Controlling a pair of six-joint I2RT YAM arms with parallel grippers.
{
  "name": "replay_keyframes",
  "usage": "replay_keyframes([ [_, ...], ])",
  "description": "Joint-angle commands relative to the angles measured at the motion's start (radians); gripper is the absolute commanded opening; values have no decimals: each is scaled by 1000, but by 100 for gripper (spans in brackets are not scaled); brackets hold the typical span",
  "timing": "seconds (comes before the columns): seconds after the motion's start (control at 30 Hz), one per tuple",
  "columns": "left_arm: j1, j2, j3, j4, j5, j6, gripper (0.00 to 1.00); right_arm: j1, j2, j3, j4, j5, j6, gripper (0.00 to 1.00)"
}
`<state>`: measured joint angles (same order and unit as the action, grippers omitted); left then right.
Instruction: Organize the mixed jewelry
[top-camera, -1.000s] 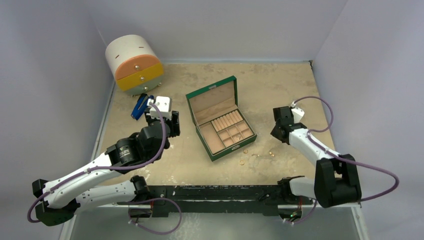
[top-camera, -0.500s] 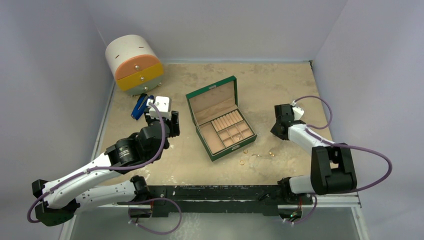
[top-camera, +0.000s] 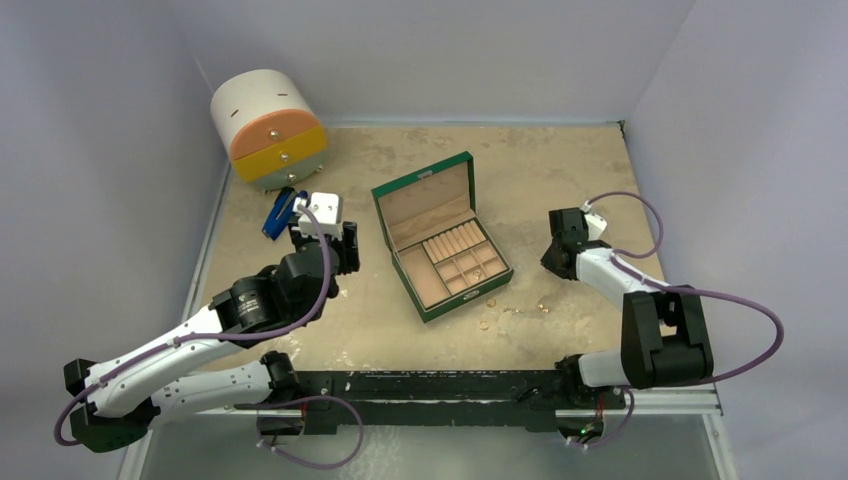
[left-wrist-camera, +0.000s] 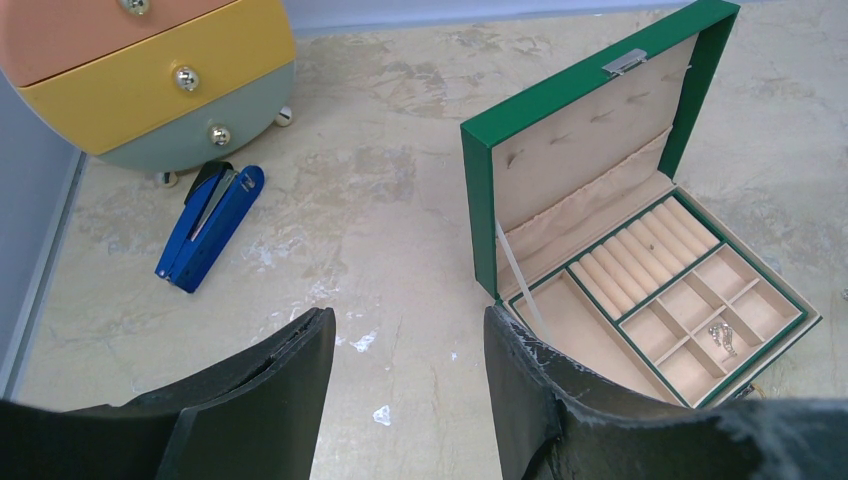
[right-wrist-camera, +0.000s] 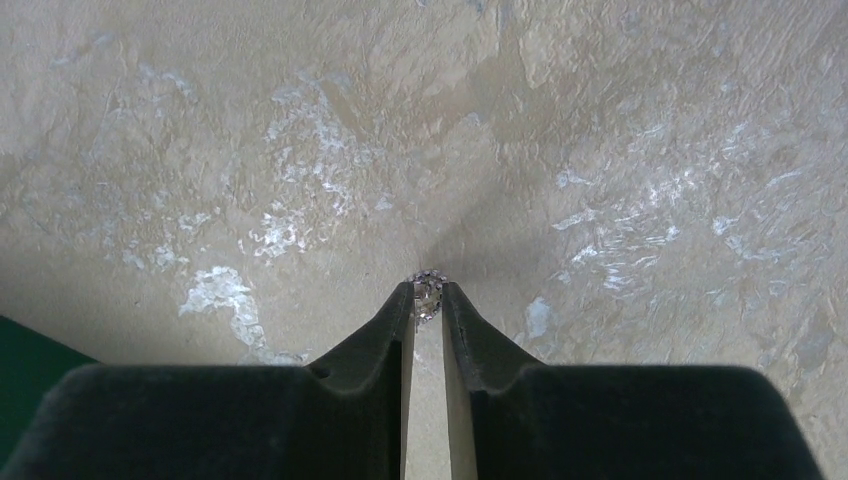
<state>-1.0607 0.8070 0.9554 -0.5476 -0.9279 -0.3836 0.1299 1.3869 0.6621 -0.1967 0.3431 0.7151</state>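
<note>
The green jewelry box (top-camera: 440, 240) stands open mid-table, its beige compartments showing in the left wrist view (left-wrist-camera: 660, 290), with one small silver piece (left-wrist-camera: 722, 338) in a near compartment. Several tiny gold pieces (top-camera: 515, 308) lie on the table just in front of the box. My right gripper (top-camera: 553, 262) is low at the table right of the box, nearly shut over a small sparkling silver piece (right-wrist-camera: 428, 292) at its fingertips. My left gripper (top-camera: 330, 262) hovers left of the box, open and empty (left-wrist-camera: 408, 370).
A round drawer unit with orange, yellow and pale green drawers (top-camera: 268, 130) stands at the back left. A blue-handled tool (top-camera: 280, 212) lies in front of it, also in the left wrist view (left-wrist-camera: 208, 226). Grey walls enclose the table on three sides.
My right arm's elbow swung back and its gripper shifted slightly down and away from the near edge between one second ago and half a second ago. The left arm has not moved.
</note>
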Motion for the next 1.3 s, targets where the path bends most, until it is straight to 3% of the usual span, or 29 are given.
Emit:
replay_keyframes([
  [0.0,5,-8,3,15,-11,-3,56,-4,-10,-6,14,-8,-3,18],
  [0.63,5,-9,3,15,-8,-3,56,-4,34,19,-17,4,15,17],
  [0.97,5,-9,3,17,-8,-1,56,-4,20,21,-21,4,13,0],
  [1.27,5,-9,3,17,-8,-1,56,-4,-80,13,-7,-15,-35,0],
])
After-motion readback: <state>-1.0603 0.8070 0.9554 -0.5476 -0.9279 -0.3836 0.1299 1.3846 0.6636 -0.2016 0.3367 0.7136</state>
